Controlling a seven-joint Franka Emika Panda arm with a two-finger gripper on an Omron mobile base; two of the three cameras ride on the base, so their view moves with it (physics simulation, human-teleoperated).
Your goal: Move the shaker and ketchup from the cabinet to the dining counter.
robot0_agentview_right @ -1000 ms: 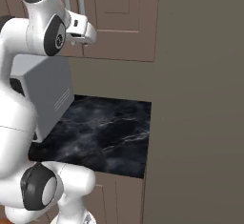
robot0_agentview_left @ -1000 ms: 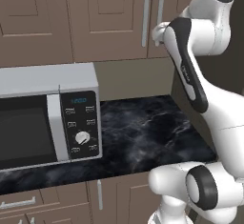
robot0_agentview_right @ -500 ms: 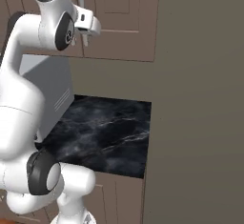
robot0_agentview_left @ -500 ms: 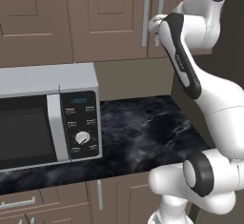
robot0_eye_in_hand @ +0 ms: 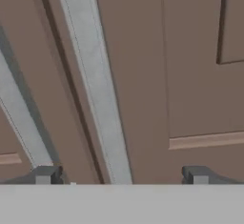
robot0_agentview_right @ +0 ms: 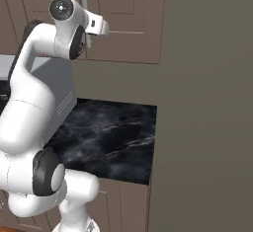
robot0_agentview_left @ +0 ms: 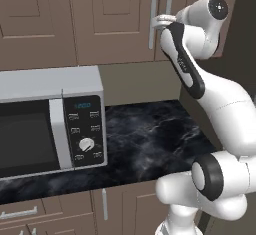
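My two small dark fingers [robot0_eye_in_hand: 46, 175] are spread as wide as they go, and they hold nothing. In the hand view one long silver bar handle [robot0_eye_in_hand: 97, 89] runs up between the two tips, a bit nearer the left one. A second silver bar handle [robot0_eye_in_hand: 21, 118] sits off to the left side of that view. I cannot tell if the tips touch the bar yet, but they look very close to it.

Behind the bars is the brown wooden wall cabinet with panelled doors [robot0_agentview_left: 120, 19]. Both doors are shut. That means the shaker and the ketchup bottle are hidden from me; I think they are inside, behind those doors.

In the left base view my fingers [robot0_agentview_left: 161, 20] are up by the pair of bars, above the black marble worktop with white veins [robot0_agentview_left: 150, 139]. A grey microwave with a dark door [robot0_agentview_left: 50, 121] stands on the left of that worktop.

So I think I am at the very first step: getting the cabinet open. Next I should close the fingers on the bar between them. Then I should pull back in a curve so the door swings out. If I pull crooked, the bar may slip out.
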